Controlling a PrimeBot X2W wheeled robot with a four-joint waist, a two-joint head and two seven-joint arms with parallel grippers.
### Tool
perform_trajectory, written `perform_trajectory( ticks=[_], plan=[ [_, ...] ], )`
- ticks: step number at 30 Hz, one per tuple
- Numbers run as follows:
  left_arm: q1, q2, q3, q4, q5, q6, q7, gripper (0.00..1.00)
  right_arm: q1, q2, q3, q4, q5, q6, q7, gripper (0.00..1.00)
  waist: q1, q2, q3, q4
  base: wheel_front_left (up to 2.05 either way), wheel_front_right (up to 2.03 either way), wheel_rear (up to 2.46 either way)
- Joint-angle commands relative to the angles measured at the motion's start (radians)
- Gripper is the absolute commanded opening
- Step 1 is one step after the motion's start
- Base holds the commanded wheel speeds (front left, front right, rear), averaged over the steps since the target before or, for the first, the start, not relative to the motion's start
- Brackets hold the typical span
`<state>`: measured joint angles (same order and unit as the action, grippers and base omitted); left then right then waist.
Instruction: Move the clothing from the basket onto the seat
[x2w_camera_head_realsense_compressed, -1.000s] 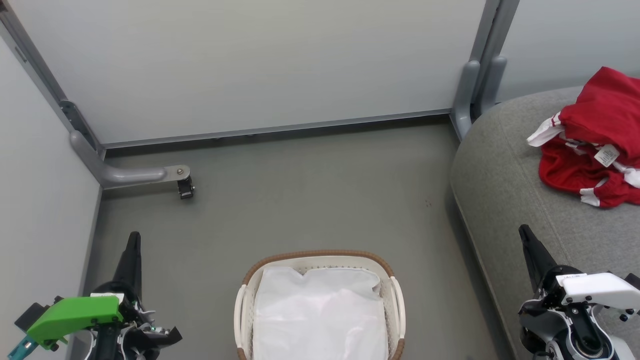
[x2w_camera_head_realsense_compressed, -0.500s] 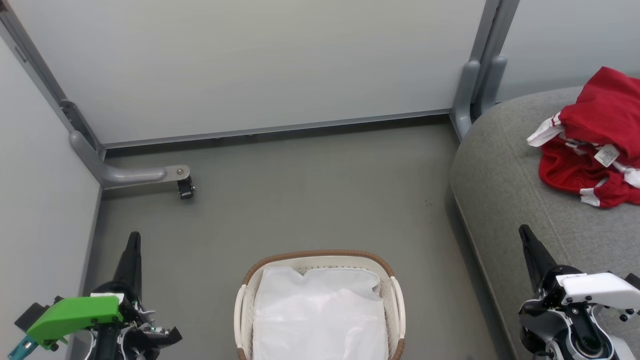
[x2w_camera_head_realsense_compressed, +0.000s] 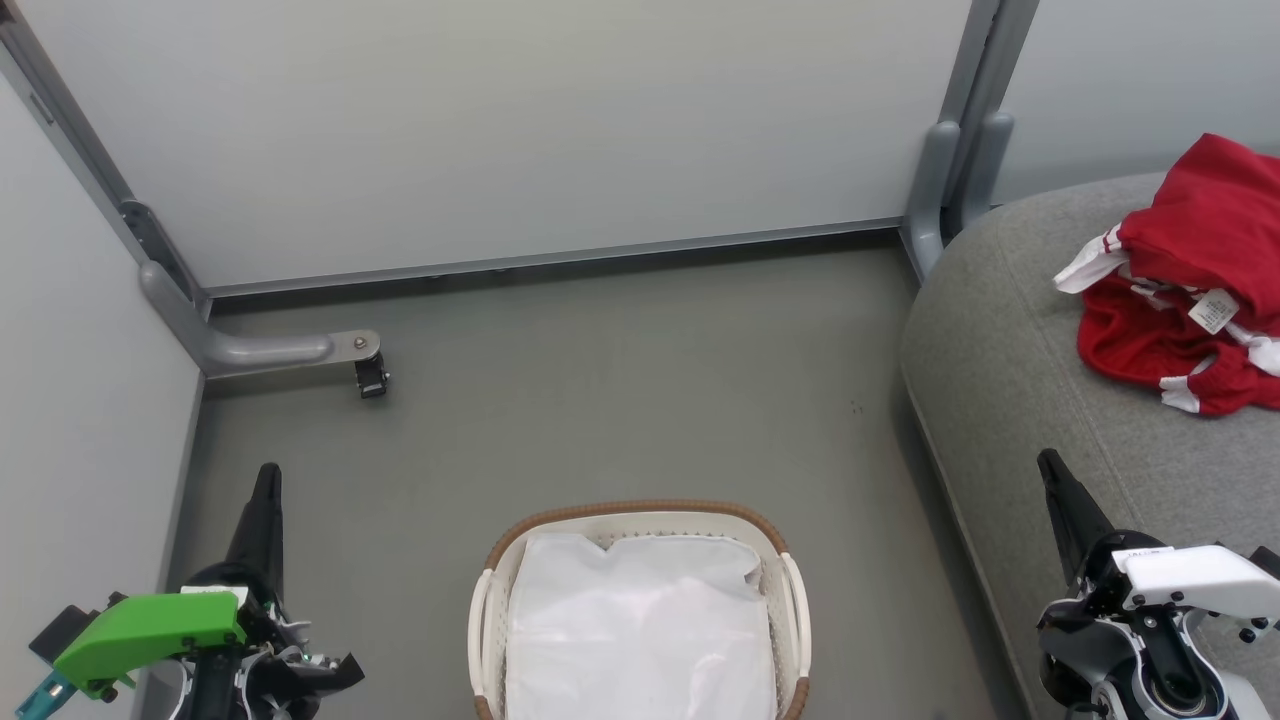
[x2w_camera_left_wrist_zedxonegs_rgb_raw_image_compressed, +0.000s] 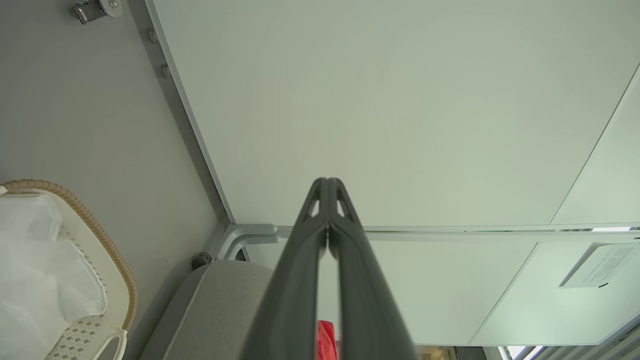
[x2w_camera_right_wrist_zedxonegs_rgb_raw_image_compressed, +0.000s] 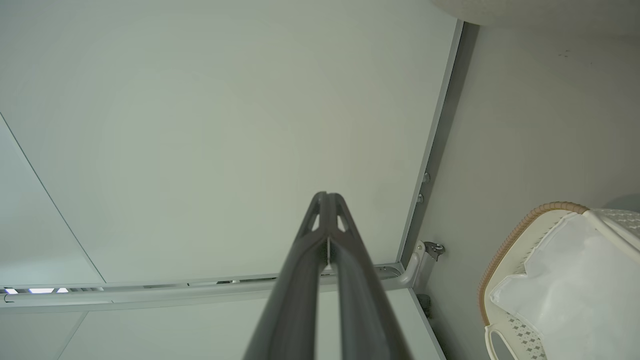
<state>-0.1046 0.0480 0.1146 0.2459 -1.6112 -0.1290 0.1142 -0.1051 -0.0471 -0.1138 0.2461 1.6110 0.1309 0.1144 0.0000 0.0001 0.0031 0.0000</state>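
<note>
Both jaws are sitting fully shut and gripping nothing. In the head view, I am watching the left gripper (x2w_camera_head_realsense_compressed: 266, 485) hang low over the floor (x2w_camera_head_realsense_compressed: 620, 380) and the right gripper (x2w_camera_head_realsense_compressed: 1052, 472) hang beside the seat (x2w_camera_head_realsense_compressed: 1000, 380). The clothing (x2w_camera_head_realsense_compressed: 1190, 270) is lying heaped on that seat, well apart from the basket (x2w_camera_head_realsense_compressed: 630, 510), where the white liner (x2w_camera_head_realsense_compressed: 640, 630) is showing no red.

In the left wrist view the fingers are meeting tip to tip, pointing at the wall panel (x2w_camera_left_wrist_zedxonegs_rgb_raw_image_compressed: 400, 100). The right wrist view is giving me the same.

I am judging the job nearly done. My worry is a garment hiding under the liner, and shut fingers probing there could snag it and drag the basket.

I am counting two grippers, one basket, one liner, one seat and one red heap; how many garments are in it I cannot tell.
</note>
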Motion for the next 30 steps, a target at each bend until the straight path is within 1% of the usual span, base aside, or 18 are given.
perform_trajectory(
  ticks=[1,30],
  plan=[
    [-0.010,0.004,0.002,-0.002,-0.003,-0.005,0.003,0.00,-0.007,-0.006,-0.002,-0.004,0.004,0.000,0.003,0.00,0.0000,-0.0001,0.000,0.000,0.00,0.00,0.00],
    [-0.010,0.004,0.002,-0.002,-0.003,-0.005,0.003,0.00,-0.006,-0.006,-0.002,-0.004,0.004,0.000,0.003,0.00,0.0000,-0.0001,0.000,0.000,0.00,0.00,0.00]
  ],
)
